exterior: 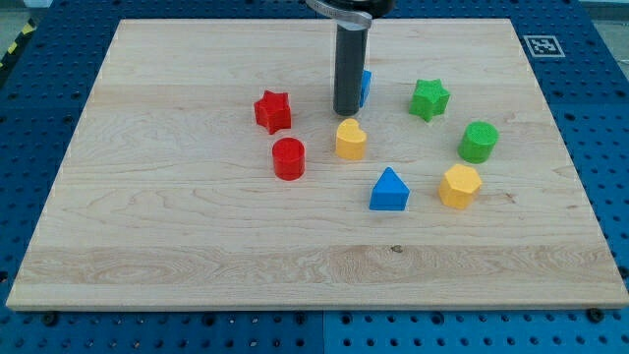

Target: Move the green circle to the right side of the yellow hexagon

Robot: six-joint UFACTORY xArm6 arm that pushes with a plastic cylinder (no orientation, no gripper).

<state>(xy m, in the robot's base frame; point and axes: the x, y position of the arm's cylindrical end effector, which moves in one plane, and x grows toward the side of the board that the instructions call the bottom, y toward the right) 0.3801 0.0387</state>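
Green circle (479, 142) abv yellow hexagon (460, 185).

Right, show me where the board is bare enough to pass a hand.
Bare: the whole strip along the view's bottom below the blue triangle and yellow hexagon, and the view's left beyond the red star and red cylinder. Crowded: the middle, where my tip stands just above the yellow heart, and around the green circle and green star.

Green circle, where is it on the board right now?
The green circle sits toward the view's right, just above the yellow hexagon and below-right of the green star. My tip is well off to its left.
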